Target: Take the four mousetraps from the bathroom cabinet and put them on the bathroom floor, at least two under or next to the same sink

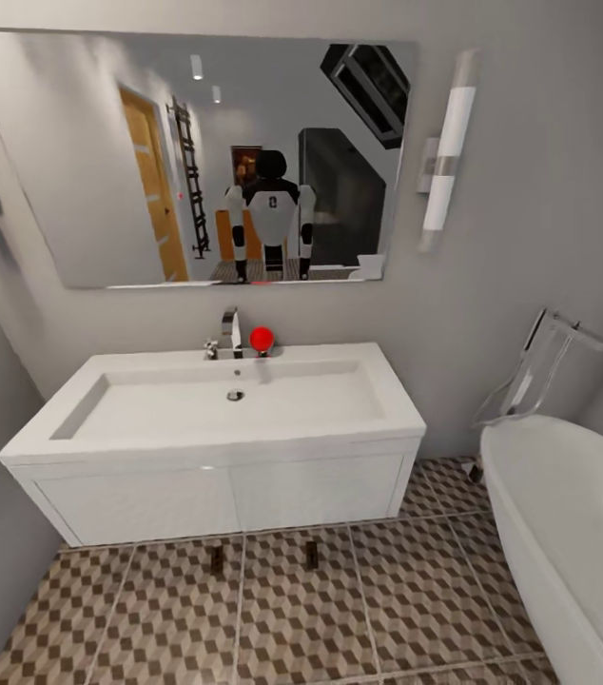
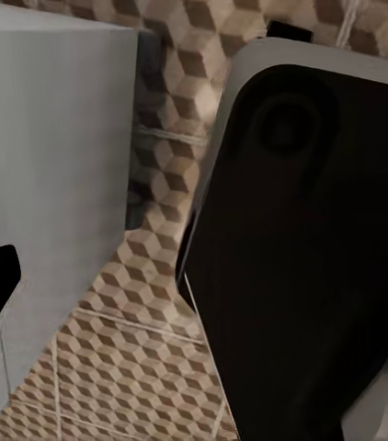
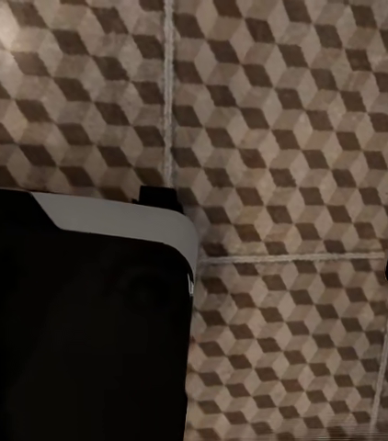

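Head view is showing us two mousetraps lying on the floor just before the sink. Our grippers are open. We are judging two remain, so turn carefully toward the cabinet.

Two mousetraps lie on the bathroom floor in front of the sink.

Glossy white sink, chrome tap, matt patterned floor tiles

bathtub cropped, mousetraps tiny
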Robot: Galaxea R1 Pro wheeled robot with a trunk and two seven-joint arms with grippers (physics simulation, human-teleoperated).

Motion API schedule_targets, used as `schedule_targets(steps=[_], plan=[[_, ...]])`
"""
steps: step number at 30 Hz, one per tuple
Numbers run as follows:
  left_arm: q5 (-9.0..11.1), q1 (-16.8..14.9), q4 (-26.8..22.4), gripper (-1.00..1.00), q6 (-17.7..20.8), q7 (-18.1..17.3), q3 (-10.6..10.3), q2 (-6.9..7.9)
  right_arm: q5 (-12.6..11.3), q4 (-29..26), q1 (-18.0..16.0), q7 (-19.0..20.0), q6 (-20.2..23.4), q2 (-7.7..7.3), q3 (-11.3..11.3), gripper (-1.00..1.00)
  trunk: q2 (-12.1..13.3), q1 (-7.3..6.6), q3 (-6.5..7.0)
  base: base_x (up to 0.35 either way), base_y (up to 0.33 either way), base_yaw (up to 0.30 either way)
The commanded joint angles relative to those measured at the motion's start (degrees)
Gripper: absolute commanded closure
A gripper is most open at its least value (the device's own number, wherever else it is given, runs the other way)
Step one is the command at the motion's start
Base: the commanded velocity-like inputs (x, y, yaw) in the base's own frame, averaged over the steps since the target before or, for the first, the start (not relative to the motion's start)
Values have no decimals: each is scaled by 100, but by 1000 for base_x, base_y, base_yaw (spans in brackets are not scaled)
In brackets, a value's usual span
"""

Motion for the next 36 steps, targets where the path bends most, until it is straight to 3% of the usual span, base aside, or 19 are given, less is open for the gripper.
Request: schedule_targets(steps=[1, 4, 9, 36], plan=[[40, -4, 5, -100, 13, 14, -50, 33, 58, 26, -13, -31, -39, -2, -49, -100, -6, 1, -7, 0, 0, -298], [49, -4, 13, -100, 17, 19, -55, 200, 58, 17, -16, -34, -38, -13, -51, -100, -6, 1, -7, 0, 0, -299], [44, -4, 10, -100, 15, 21, -57, 338, 51, 11, -14, -29, -32, -25, -52, -100, -6, 1, -7, 0, 0, -300], [47, -4, 13, -100, 18, 17, -61, 346, 62, 10, -10, -35, -29, -22, -53, -100, -6, 1, -7, 0, 0, -300]])
